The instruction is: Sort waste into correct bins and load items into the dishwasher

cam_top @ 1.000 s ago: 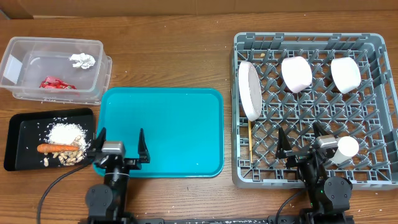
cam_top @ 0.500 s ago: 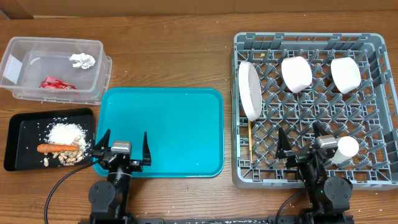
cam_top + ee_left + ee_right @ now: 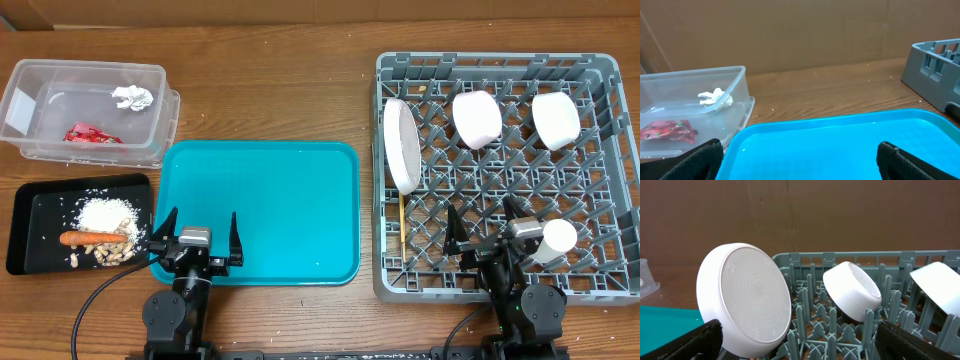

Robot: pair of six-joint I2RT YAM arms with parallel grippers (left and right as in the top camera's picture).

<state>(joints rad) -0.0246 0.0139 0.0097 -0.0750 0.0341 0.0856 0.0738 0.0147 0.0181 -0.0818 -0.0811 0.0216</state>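
Left claw [image 3: 197,220]: spread fully, gripping nothing, parked over the near edge of the teal tray [image 3: 280,200]. Right claw [image 3: 481,212]: likewise wide open and empty, low over the front of the dish rack [image 3: 500,62], with the cup [image 3: 556,238] close at its right side.

In the rack: plate [image 3: 402,143] on edge at the left, two bowls [image 3: 477,117] tipped between pegs along the back row, chopsticks [image 3: 402,222] down in the lattice just in front of the plate. In the clear tub [image 3: 90,66]: sauce packet [image 3: 90,133] and foil ball [image 3: 132,96]. On the black tray [image 3: 35,205]: rice [image 3: 105,213], carrot [image 3: 90,239], nut scraps [image 3: 105,256]. Looks close to finished.

Handling, as a guess: crockery hard, glazed, slippery, chippable; best pinched across a rim, never on the curved wall. Chopsticks light, thin, prone to rolling; best taken mid-length. Foil ball and packet nearly weightless, crushable, easy to take anywhere. Rice loose, hardly pinchable at all.

Overhead only: black tray, cup, chopsticks, both claws at once. Left wrist view only: tub wall in profile, packet and foil seen through it. Right wrist view only: ringed face of the plate, lean of the bowls against the pegs.
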